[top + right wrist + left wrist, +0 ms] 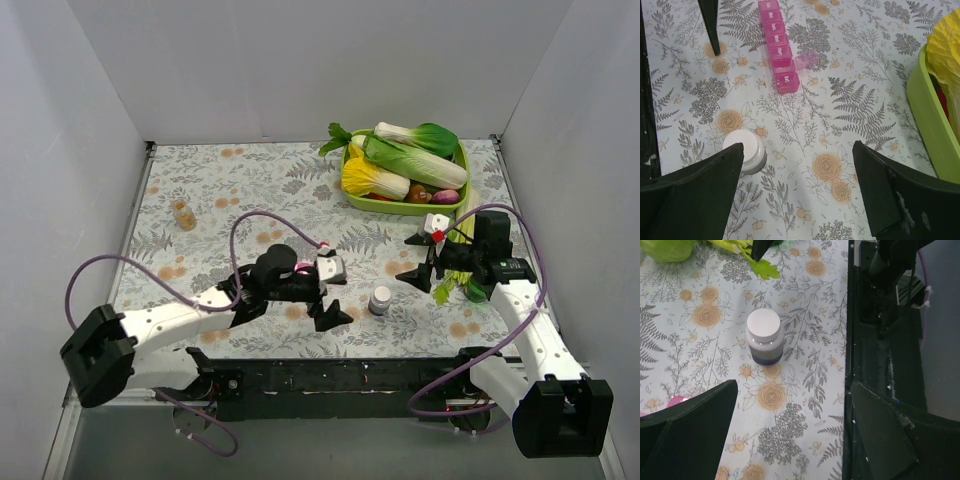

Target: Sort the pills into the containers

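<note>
The left gripper (785,440) and the right gripper (795,200) both gape wide and hold nothing. The organizer (776,47) lies on the table at the upper left-centre of the right wrist view, one lid flipped open. It lies apart from the bottle (745,150), lower left.

A small white-capped plastic bottle (763,337) is standing upright on the floral-printed tablecloth (805,355), beyond the widely parted black fingers (690,435) of the left gripper (793,390).
</note>
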You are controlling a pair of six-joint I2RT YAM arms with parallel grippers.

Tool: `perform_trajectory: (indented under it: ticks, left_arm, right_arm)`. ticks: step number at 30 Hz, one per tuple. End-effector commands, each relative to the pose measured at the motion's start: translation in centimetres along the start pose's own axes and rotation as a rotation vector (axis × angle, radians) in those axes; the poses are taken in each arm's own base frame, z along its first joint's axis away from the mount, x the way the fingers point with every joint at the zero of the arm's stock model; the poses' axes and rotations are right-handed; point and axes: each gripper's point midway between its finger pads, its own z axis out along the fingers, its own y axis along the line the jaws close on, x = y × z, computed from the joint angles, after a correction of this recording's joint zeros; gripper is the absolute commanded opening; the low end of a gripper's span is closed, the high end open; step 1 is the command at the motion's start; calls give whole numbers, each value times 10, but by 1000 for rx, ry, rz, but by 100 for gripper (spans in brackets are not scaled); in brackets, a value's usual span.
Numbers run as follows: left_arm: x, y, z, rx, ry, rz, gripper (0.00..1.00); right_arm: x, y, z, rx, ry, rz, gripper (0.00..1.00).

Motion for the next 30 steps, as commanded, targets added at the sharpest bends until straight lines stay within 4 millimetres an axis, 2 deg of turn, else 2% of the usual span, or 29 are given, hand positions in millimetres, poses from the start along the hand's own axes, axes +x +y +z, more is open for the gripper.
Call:
perform_trajectory:
  ticks: [1,2,4,6,8,9,15,20,22,23,25,26,28,29,30]
  left_arm:
    - [-3,13,41,30,32,224,98]
    - [-13,15,48,36,22,243,98]
    - [0,18,65,60,64,258,98]
    - [-3,19,77,76,65,272,98]
    - [7,21,88,90,92,270,97]
    - [4,21,93,95,88,273,96]
    - [21,21,118,113,136,243,90]
    - [25,25,130,88,155,220,78]
    - [28,28,133,67,168,207,68]
    - [27,29,134,60,168,202,57]
    - [26,31,133,43,168,186,46]
    - [25,33,133,30,167,176,27]
    - [24,34,132,14,169,149,13]
    - [23,34,129,5,167,136,2]
    - [22,32,127,0,167,122,0]
  right_arm:
    - [-6,-3,-1,11,-27,-15,98]
    - [-5,-3,-1,11,-27,-15,98]
    - [-5,-3,-2,12,-30,-16,98]
    - [-4,-2,-2,13,-32,-14,98]
    - [-3,-2,-2,13,-33,-15,98]
    - [-3,-1,-2,10,-33,-16,98]
    - [-2,-1,-2,9,-38,-15,98]
    - [0,1,-2,4,-39,-9,98]
    - [0,1,-2,3,-40,-10,98]
    - [0,2,-2,3,-39,-9,98]
    - [1,2,-2,2,-36,-8,98]
    - [3,2,-2,5,-33,-7,98]
    - [5,1,-2,5,-27,-17,98]
    - [8,2,-2,6,-17,-10,98]
    - [10,4,-2,0,-13,-11,98]
